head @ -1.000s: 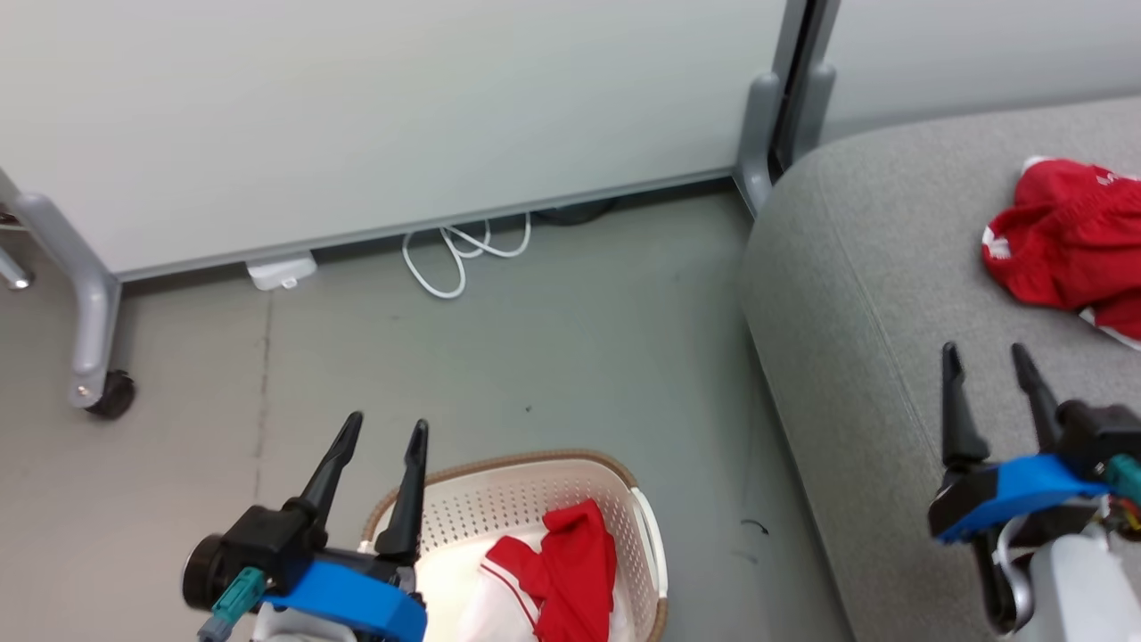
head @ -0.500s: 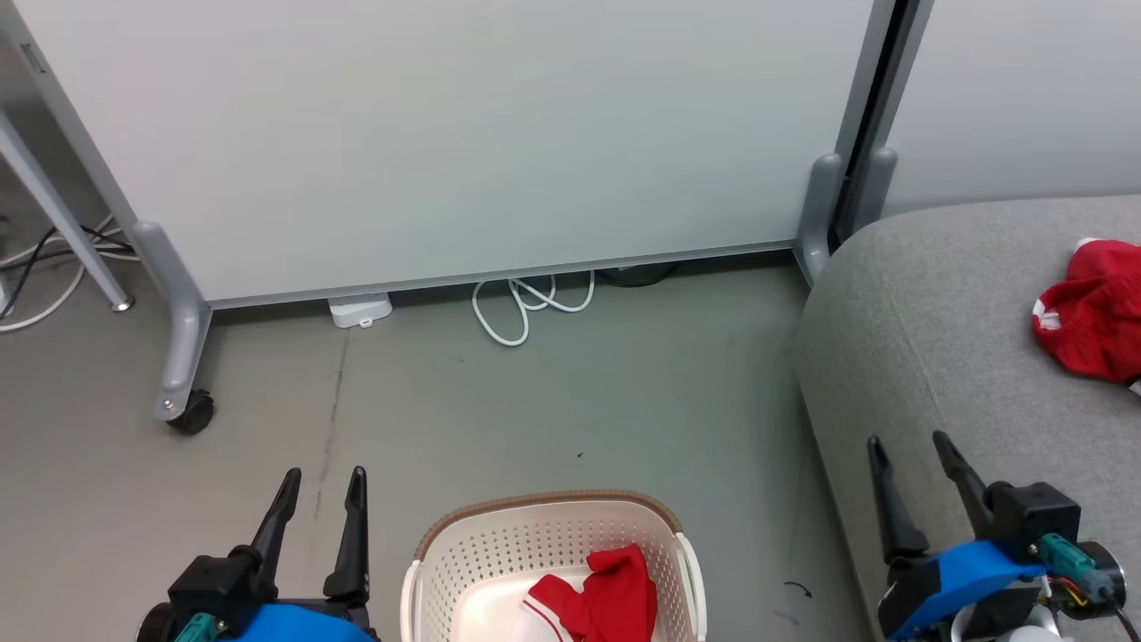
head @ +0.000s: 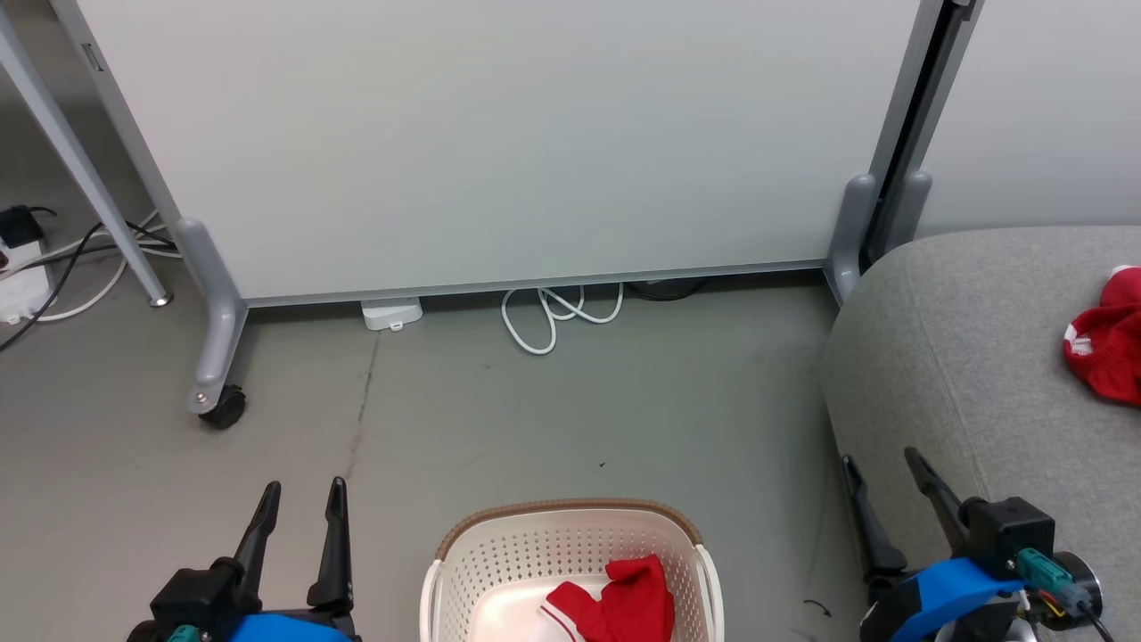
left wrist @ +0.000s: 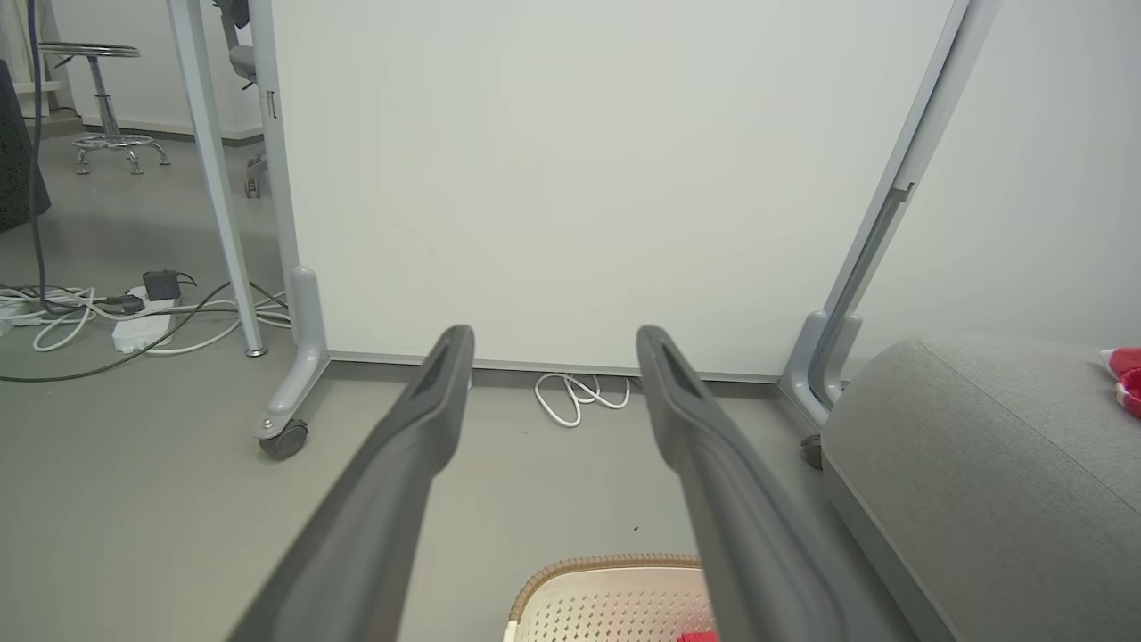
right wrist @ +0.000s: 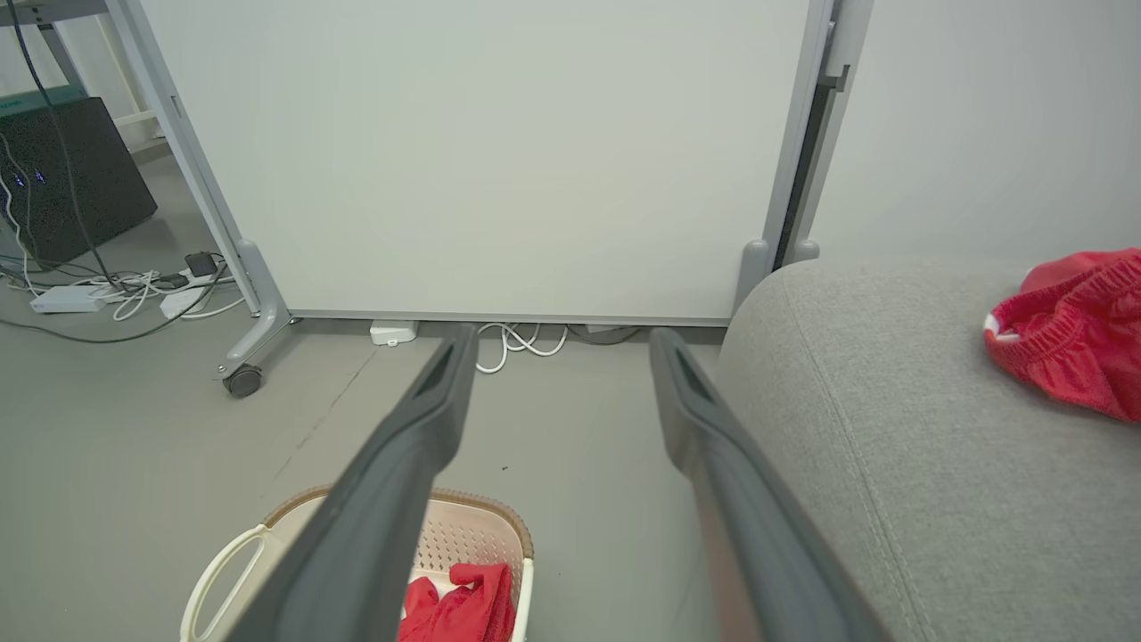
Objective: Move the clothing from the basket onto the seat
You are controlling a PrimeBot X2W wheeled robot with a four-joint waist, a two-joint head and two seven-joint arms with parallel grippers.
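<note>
Head view: left gripper (head: 304, 484) and right gripper (head: 879, 456) flank the basket (head: 570, 510), jaws wide, empty. A red garment (head: 1105, 348) lies on the seat (head: 963, 357); a red-and-white garment (head: 624, 606) lies in the basket. Left wrist view: the basket sits below the fingers. Right wrist view: likewise (second fetch pending, I judge). Next, one gripper must reach down into the basket.

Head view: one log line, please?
red-white garment: in cream perforated basket; red garment: on grey fabric seat; left gripper: open; right gripper: open

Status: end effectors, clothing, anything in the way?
Open and empty: left end effector, right end effector. In basket: red-and-white garment; on seat: red garment. Nothing blocking the basket.
</note>
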